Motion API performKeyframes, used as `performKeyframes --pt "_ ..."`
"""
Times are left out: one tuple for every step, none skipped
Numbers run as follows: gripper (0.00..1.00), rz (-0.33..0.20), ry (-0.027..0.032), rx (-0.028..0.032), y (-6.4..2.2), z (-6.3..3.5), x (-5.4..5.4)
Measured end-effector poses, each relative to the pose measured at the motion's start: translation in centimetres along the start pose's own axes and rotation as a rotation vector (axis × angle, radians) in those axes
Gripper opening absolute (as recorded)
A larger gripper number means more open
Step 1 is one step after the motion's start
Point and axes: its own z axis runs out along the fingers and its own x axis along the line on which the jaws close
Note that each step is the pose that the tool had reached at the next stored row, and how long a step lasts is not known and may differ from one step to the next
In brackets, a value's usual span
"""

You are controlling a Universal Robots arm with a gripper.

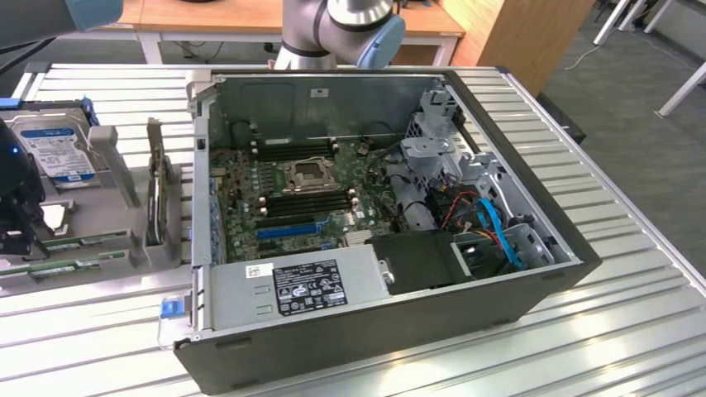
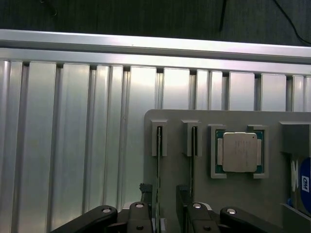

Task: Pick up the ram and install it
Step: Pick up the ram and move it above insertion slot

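Note:
Two green ram sticks stand on edge in slots of a grey holder (image 2: 228, 199). One ram stick (image 2: 158, 160) runs between my gripper's fingers; the other ram stick (image 2: 193, 160) lies just outside one finger. My gripper (image 2: 163, 192) is open, its fingertips (image 2: 145, 190) apart on either side of the first stick, with a gap on each side. In the exterior view the gripper (image 1: 22, 236) hangs over the holder's ram sticks (image 1: 69, 245) at the exterior view's left. The open computer case (image 1: 530, 331) shows the motherboard's black memory slots (image 1: 311, 198).
A square silver processor (image 2: 239, 152) sits in a pocket of the holder beside the sticks. A hard drive (image 1: 61, 153) lies flat in the holder. A grey upright and a circuit card on edge rise from the holder's side near the case. The table top is ribbed aluminium (image 2: 73, 145).

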Motion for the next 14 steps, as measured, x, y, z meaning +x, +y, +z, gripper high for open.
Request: performKeyframes --pt "0.33 0.000 0.0000 -0.0001 0.01 0.00 0.03" --pt "0.33 0.000 0.0001 -0.0001 0.01 0.00 0.06" --pt "0.33 0.000 0.0001 -0.0001 0.01 0.00 0.07" --pt "0.33 0.000 0.0000 0.0000 0.01 0.00 0.07" --pt "0.33 0.000 -0.0001 0.0000 0.01 0.00 0.07" --pt "0.33 0.000 0.0000 -0.0001 0.01 0.00 0.07" --pt "0.33 0.000 0.0000 0.0000 0.01 0.00 0.08" --pt "0.33 0.000 0.0000 0.0001 0.01 0.05 0.08" --pt "0.33 0.000 -0.0001 0.0001 0.01 0.12 0.08" --pt "0.33 0.000 0.0001 -0.0001 0.01 0.19 0.09" --pt "0.33 0.000 0.0000 -0.0001 0.00 0.30 0.09" --pt "0.33 0.000 0.0001 -0.0001 0.00 0.42 0.11" --pt "0.33 0.000 0.0001 -0.0001 -0.01 0.54 0.12" --pt "0.33 0.000 0.0000 -0.0001 -0.02 0.67 0.13"
